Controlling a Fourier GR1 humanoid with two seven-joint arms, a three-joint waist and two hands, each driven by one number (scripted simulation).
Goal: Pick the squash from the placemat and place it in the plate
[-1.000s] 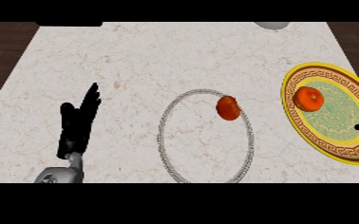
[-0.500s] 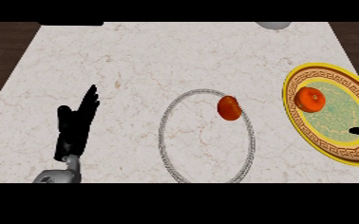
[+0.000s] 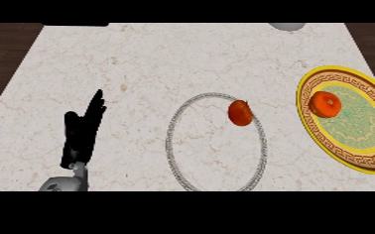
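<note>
i've got the squash (image 3: pixel 240 113) sitting at the placemat's (image 3: pixel 176 151) upper right edge. left hand (image 3: pixel 82 131) rests at the left on the tabletop (image 3: pixel 183 59), fingers straight. an orange fruit (image 3: pixel 325 104) lies in the plate (image 3: pixel 307 110).

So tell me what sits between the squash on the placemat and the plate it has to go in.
Nothing visible does. The squash rests at the placemat's upper right rim, and only bare marble counter separates it from the yellow-rimmed plate. An orange fruit already occupies the plate's upper left part.
</note>
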